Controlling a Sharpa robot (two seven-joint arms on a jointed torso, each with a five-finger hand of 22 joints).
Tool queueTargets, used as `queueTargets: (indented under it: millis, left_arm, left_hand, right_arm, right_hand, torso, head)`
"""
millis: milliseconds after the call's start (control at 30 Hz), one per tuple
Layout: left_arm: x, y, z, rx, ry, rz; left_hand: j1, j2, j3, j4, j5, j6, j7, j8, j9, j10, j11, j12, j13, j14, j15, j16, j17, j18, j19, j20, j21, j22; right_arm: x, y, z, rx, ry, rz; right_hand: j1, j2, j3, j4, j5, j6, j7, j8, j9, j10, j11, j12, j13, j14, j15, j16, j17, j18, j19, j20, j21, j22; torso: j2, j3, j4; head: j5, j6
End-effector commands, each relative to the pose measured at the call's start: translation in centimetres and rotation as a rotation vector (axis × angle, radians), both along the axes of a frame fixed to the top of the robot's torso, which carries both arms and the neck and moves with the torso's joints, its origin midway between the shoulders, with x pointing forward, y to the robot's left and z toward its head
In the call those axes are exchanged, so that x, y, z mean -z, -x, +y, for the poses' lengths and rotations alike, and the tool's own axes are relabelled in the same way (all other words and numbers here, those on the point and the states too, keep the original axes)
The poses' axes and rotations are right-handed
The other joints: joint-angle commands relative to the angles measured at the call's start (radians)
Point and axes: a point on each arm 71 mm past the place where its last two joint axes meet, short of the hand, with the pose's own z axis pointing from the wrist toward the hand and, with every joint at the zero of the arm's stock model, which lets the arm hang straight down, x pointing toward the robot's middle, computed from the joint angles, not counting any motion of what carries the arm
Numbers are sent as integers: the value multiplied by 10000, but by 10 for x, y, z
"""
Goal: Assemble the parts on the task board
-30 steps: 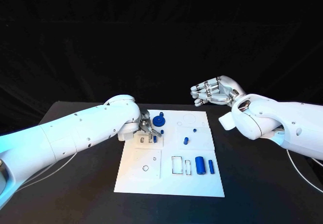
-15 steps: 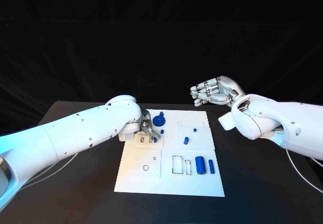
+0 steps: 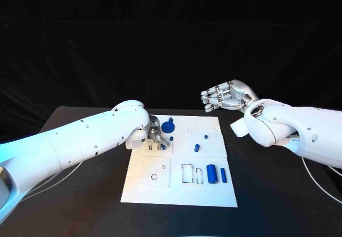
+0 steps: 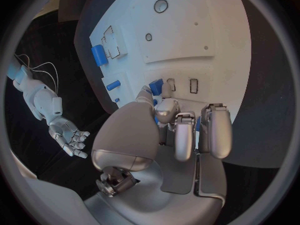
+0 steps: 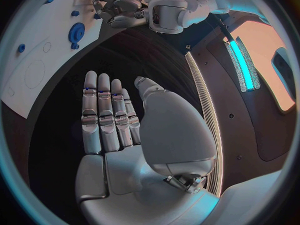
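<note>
Fingers of my left hand pinching a small blue part at the task board, left column.
Part points ahead of fingertips toward slots; right hand loosely curled, empty, raised, farther away.

Black table, matte surface, carrying one item directly: the white task board, a rectangular plate lying flat at its middle, long side running away from the robot.
</note>
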Motion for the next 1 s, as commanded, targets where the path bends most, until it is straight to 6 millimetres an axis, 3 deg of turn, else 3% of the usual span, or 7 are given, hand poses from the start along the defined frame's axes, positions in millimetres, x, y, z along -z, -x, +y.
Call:
queueTargets:
  millis: [33, 300, 433, 467, 533, 600, 1000]
  left_arm:
    - [1, 1, -3, 36, 160, 191]
    - [1, 2, -1, -194, 574, 414]
    - [2, 2, 3, -398, 832, 558]
    - [2, 2, 4, -437, 880, 584]
    - [2, 2, 6, -573, 1043, 659]
    - [2, 2, 9, -719, 1206, 700]
    - [-3, 4, 22, -1552, 1887, 260]
  left_hand:
    - [213, 19, 173, -2, 67, -96, -6, -27, 40, -77, -11, -39, -15, 1053, -40, 31, 2635, -61, 66, 20, 50, 266]
    - [1712, 53, 1953, -358, 181, -318, -29, -229, 156, -315, -60, -445, -291, 1053, -120, 31, 2635, -55, 37, -27, 50, 268]
    - [2200, -462, 3518, -520, 194, -341, 55, -232, 305, -321, -1, -598, -375, 1053, -72, 31, 2635, -57, 26, -16, 54, 282]
    - [2114, -662, 4030, -475, 170, -326, 77, -207, 371, -293, 75, -621, -389, 1053, -39, 31, 2635, -56, 25, -9, 59, 292]
    - [1687, -1663, 6072, -583, 118, -310, 162, -77, 691, -185, 60, -662, -411, 1053, -64, 31, 2635, -33, 19, 28, 75, 325]
    - [1240, -1871, 6926, -719, 77, -313, 152, 27, 901, -112, 51, -625, -374, 1053, 9, 31, 2635, -50, 21, 48, 84, 346]
    - [159, -2204, 8271, -1609, 27, -337, 39, 397, 1554, 101, -18, -418, -163, 1053, -48, 31, 2635, -78, 72, 37, 133, 465]
  right_arm:
    - [1, 0, 2, -219, -11, 71]
    - [3, 0, 2, -264, 20, 198]
    - [4, 0, 1, -268, 40, 262]
    - [4, 0, 1, -267, 44, 270]
    - [5, 0, 0, -264, 54, 295]
    - [5, -1, 0, -259, 64, 316]
    - [9, -1, -2, -261, 104, 434]
  right_hand:
    - [-99, -29, 12, -67, 36, -11, 62, -34, -12, 7, 70, -69, -14, -12, 80, -39, -16, -73, -68, -4, 36, 12]
    - [-126, -34, 1, -69, 57, -19, 68, -35, -15, 2, 77, -69, -27, -23, 89, -62, -30, -74, -96, 4, 36, 14]
    - [-145, -40, -8, -73, 70, -28, 73, -38, -18, -5, 82, -71, -37, -35, 97, -81, -42, -76, -119, 11, 35, 15]
    - [-146, -41, -9, -74, 70, -28, 73, -38, -18, -6, 83, -72, -37, -36, 97, -82, -42, -76, -120, 12, 35, 15]
    - [-155, -44, -14, -76, 77, -36, 77, -40, -20, -12, 87, -74, -44, -43, 102, -92, -49, -77, -135, 16, 33, 15]
    - [-158, -44, -15, -77, 78, -37, 78, -40, -21, -14, 88, -74, -45, -45, 103, -95, -51, -77, -139, 17, 33, 15]
    - [-193, -48, -33, -78, 91, -50, 88, -43, -25, -26, 98, -75, -59, -63, 116, -118, -68, -79, -176, 28, 29, 15]
  torso:
    - [-2, 6, 1]
    - [-9, 9, -5]
    - [-7, 10, 4]
    - [-11, 9, 5]
    - [-15, 7, 11]
    - [-14, 10, 26]
    - [-10, 39, 89]
  head:
    - [23, 0]
    - [28, -8]
    - [11, -18]
    - [16, -11]
    - [10, -9]
    - [2, 4]
    - [42, -14]
